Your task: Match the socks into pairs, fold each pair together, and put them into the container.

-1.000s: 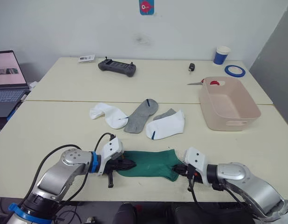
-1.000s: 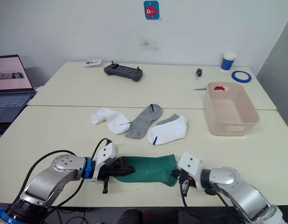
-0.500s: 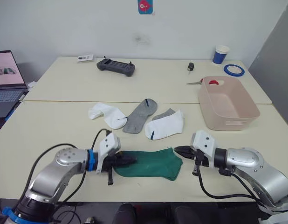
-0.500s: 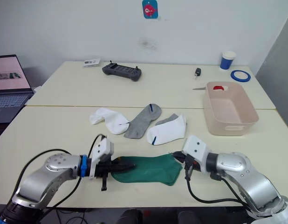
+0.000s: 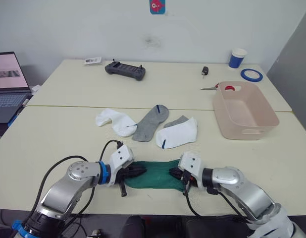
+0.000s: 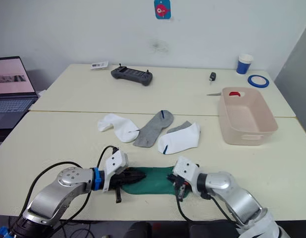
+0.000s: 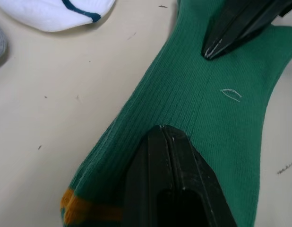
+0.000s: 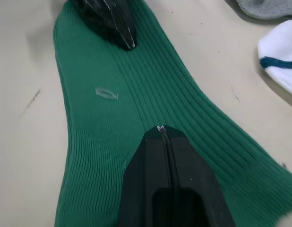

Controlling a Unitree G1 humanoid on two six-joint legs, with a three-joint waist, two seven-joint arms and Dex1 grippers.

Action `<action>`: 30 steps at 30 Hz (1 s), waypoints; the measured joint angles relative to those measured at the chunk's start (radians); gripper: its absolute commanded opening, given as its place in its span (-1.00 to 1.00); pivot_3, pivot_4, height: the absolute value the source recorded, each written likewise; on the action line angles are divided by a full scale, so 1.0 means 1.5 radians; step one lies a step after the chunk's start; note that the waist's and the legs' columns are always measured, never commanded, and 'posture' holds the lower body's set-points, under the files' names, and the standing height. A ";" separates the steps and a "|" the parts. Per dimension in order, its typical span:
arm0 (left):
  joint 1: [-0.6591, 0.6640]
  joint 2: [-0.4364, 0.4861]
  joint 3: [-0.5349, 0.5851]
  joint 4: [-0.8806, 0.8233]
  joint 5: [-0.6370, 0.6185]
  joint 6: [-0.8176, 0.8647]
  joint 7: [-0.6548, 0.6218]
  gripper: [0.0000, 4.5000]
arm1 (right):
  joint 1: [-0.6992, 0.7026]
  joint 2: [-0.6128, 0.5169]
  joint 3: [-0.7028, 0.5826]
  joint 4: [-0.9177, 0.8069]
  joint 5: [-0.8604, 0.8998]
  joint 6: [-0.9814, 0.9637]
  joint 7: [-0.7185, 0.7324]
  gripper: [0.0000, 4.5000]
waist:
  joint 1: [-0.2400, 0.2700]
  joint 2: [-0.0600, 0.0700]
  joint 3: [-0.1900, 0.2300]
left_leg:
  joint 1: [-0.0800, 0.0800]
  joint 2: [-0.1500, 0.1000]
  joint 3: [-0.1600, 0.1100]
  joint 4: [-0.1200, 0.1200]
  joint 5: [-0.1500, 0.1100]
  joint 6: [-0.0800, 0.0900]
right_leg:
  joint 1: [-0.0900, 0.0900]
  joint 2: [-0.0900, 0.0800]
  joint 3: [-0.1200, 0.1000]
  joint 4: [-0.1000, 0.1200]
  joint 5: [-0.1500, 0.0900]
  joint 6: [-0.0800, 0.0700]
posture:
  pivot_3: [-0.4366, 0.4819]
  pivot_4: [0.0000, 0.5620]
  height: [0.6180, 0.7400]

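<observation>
**Head views.** The dark green sock (image 5: 155, 174) lies flat near the front edge of the table (image 5: 59, 134), between the two grippers. The left gripper (image 5: 139, 171) rests on its left end and the right gripper (image 5: 173, 174) on its right end, tips facing each other and fairly near together. Behind it lie a white sock (image 5: 115, 122), a grey sock (image 5: 150, 122) and a second white sock (image 5: 178, 132) partly covering another grey one (image 5: 176, 121). The container (image 5: 244, 109) stands well apart at the right rear and looks empty.

**Left wrist view.** The left gripper's fingers (image 7: 172, 175) are closed tip to tip and press down on the ribbed green fabric near the orange-banded end (image 7: 89, 208). No fabric is visibly pinched between them. The right gripper's tip (image 7: 221, 40) shows at the far end.

**Right wrist view.** The right gripper's fingers (image 8: 160, 165) are likewise closed together, lying on top of the sock rather than clamping it.

**Procedure (judgement).** The step appears to be folding the green pair.
- One tip should pin its end as an anchor.
- The other should open, slide one finger under the edge, and take both layers before lifting.
- Carry that end over in a low arc so that the edges align.
- Risk: a closed tip dragging the fabric will bunch it or separate the layers.
</observation>
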 measured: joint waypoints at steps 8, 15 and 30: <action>0.002 0.001 -0.009 0.012 0.020 -0.031 0.008 -1.00 | 0.067 -0.098 -0.076 -0.021 0.005 -0.052 0.048 -0.99 | -0.001 0.000 -0.001 | 0.008 0.000 0.000 -0.001 0.000 0.000 | 0.007 -0.001 0.000 -0.001 -0.001 -0.002 | -0.05 -0.47 1.00; -0.009 0.026 0.041 -0.021 -0.025 -0.020 -0.029 -1.00 | 0.033 -0.057 -0.119 -0.055 0.079 -0.027 0.072 -0.99 | -0.004 0.000 0.000 | 0.005 0.000 0.000 -0.001 0.000 0.000 | 0.004 0.000 0.000 -0.001 0.000 0.001 | -0.05 -0.47 1.00; 0.019 0.035 0.007 0.000 0.025 -0.055 -0.030 -1.00 | -0.025 -0.054 0.013 0.003 0.024 -0.002 0.100 -0.99 | 0.000 0.000 -0.001 | 0.002 0.000 0.000 -0.001 0.000 0.000 | 0.002 -0.001 0.000 -0.002 0.000 0.000 | -0.05 -0.47 1.00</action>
